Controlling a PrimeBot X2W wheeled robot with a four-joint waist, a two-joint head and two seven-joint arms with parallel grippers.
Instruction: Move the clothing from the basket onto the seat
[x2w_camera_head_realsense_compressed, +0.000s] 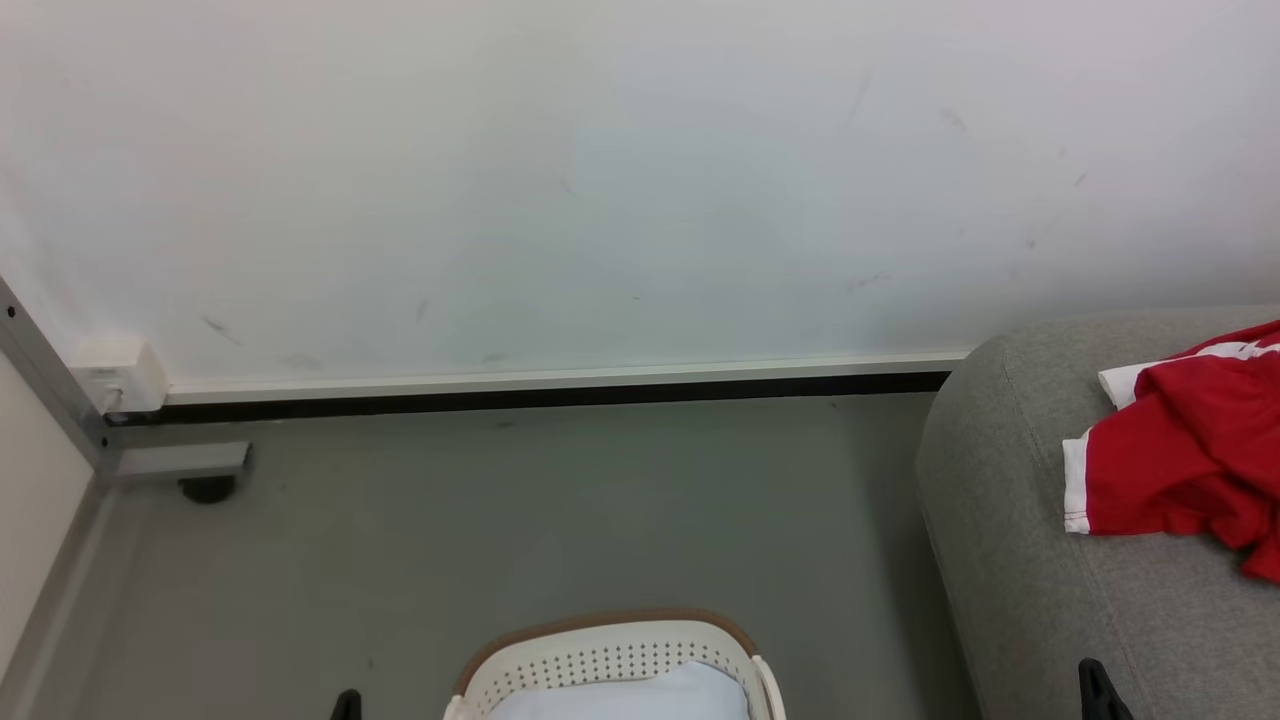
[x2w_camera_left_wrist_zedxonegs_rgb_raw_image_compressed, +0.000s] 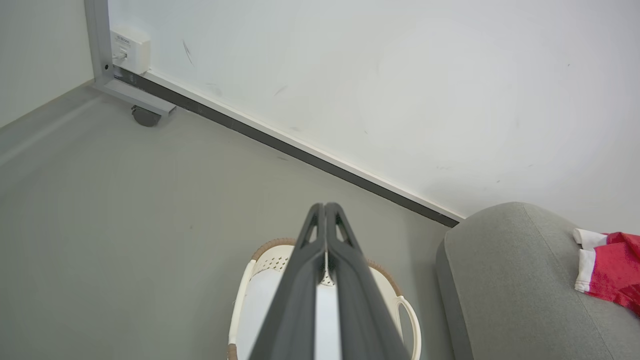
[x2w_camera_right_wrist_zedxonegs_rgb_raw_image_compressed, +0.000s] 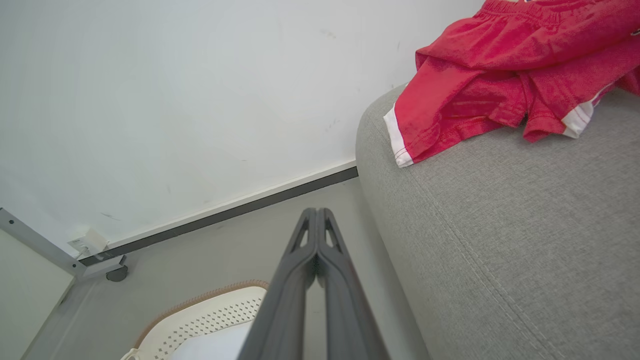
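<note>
One heap of soft red, white-trimmed clothing (x2w_camera_head_realsense_compressed: 1190, 450) lies on the single light grey woven sofa (x2w_camera_head_realsense_compressed: 1000, 520); its garments cannot be counted. One cream-white perforated basket (x2w_camera_head_realsense_compressed: 600, 625) with a brown rim stands on the floor (x2w_camera_head_realsense_compressed: 500, 520) beside it. The left gripper (x2w_camera_left_wrist_zedxonegs_rgb_raw_image_compressed: 325, 205) and the right gripper (x2w_camera_right_wrist_zedxonegs_rgb_raw_image_compressed: 316, 211), each two dark fingers, are closed tip to tip, empty. The white wall socket (x2w_camera_left_wrist_zedxonegs_rgb_raw_image_compressed: 130, 50) bears a label too small to read.
</note>
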